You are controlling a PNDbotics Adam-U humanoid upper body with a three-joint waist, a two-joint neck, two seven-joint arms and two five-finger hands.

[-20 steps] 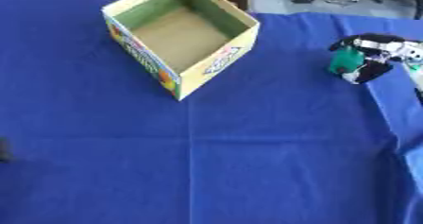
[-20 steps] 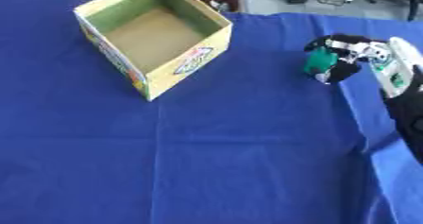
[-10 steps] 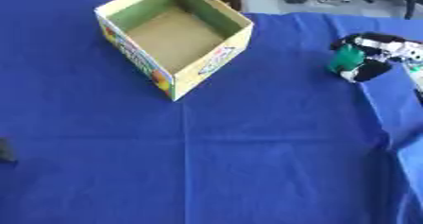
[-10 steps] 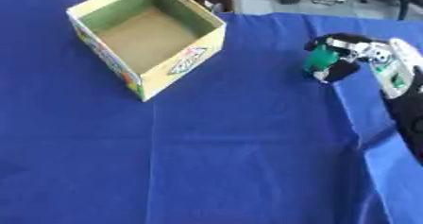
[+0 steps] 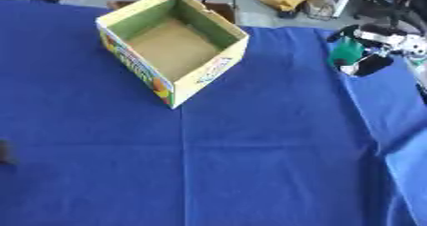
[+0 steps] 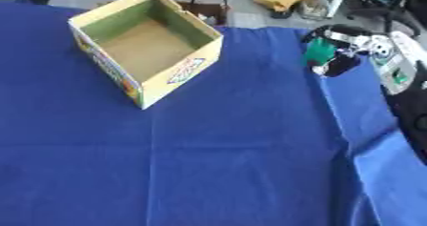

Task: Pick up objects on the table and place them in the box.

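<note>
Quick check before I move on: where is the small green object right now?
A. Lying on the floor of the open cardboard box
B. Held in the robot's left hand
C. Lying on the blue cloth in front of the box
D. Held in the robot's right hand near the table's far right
D: the small green object sits within the curled fingers of the right hand, well right of the open cardboard box, whose floor shows bare.

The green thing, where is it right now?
The green object is at the far right of the blue table, held in the robot's right hand, well to the right of the open cardboard box.
</note>
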